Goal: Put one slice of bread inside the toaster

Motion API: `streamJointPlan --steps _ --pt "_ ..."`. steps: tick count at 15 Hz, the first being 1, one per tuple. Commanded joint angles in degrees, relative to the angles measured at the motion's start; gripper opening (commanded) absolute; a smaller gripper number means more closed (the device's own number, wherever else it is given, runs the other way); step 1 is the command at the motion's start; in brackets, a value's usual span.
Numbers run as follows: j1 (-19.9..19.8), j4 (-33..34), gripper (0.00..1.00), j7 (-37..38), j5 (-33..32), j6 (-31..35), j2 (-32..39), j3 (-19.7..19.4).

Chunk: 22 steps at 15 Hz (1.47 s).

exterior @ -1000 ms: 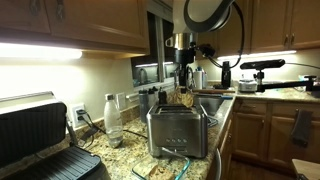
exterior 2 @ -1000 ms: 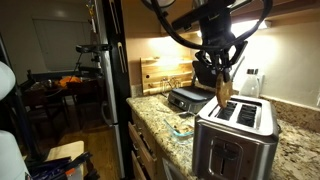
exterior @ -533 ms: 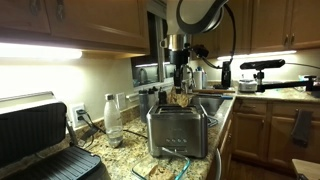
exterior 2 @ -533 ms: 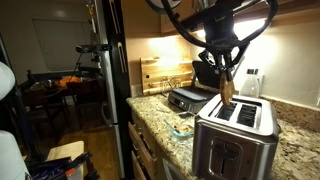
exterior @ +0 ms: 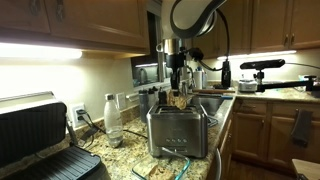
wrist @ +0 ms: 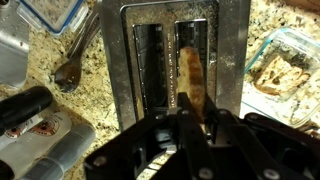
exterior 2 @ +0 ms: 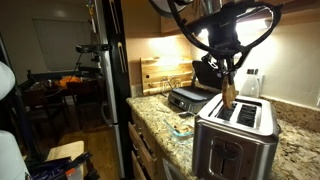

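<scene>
**Wrist view.** The gripper [wrist: 186, 112] has its fingers closed narrowly on the slice of bread [wrist: 193, 72], hiding its upper edge. The slice stands on edge above the toaster [wrist: 112, 70], its lower edge at one slot. Beside the toaster lies a glass container [wrist: 285, 62], cut off by the frame.

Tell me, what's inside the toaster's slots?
The slice of bread stands on edge just above one slot of the toaster, pinched by the gripper. The other slot looks dark and bare.
</scene>
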Motion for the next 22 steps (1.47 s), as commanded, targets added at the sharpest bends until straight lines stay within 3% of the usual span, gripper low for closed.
streamJointPlan --steps 1,22 --pt "-0.1 2.0 0.07 -0.8 0.1 -3.2 0.3 -0.1" --pt "0.0 2.9 0.07 -2.0 4.3 -5.7 0.3 -0.1"
